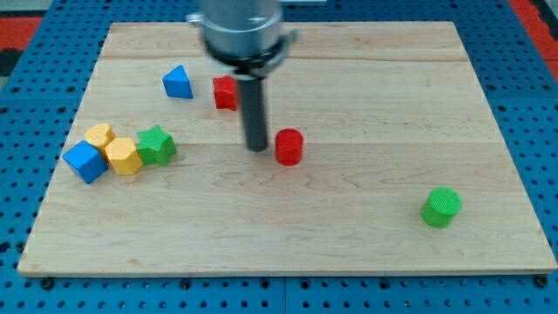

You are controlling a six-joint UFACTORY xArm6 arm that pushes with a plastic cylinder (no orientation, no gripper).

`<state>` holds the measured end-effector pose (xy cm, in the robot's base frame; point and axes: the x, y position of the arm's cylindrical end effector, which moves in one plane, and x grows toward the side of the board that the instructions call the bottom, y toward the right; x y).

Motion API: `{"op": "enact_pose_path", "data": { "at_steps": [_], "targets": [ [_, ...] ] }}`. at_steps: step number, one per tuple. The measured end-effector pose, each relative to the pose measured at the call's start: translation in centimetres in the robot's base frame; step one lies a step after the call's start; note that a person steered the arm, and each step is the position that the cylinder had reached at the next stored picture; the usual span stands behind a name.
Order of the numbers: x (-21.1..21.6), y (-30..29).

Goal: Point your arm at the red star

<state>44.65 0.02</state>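
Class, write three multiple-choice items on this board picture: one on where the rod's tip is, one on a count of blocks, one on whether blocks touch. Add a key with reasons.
1. My tip is:
A. beside the red cylinder
B. on the green cylinder
C. among the yellow blocks

2. Red blocks on the board:
A. one
B. two
C. three

3. The green star:
A. stands alone
B. lies against a yellow block
C. is stacked on the blue triangle

Key: 1 A, tip just to the cylinder's left in the view. 2 B, the cylinder and the red star. 3 B, their sides meet.
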Motion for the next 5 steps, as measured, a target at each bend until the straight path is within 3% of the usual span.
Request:
{"op": "enact_pose_path", "data": {
  "at_steps": [1, 2, 3, 4, 5],
  "targets": [
    [0.8, 8.5],
    [-0.7, 10.6],
    [4.4, 13.9],
    [3.2, 13.6],
    [-1.0, 8.3]
  ]
}}
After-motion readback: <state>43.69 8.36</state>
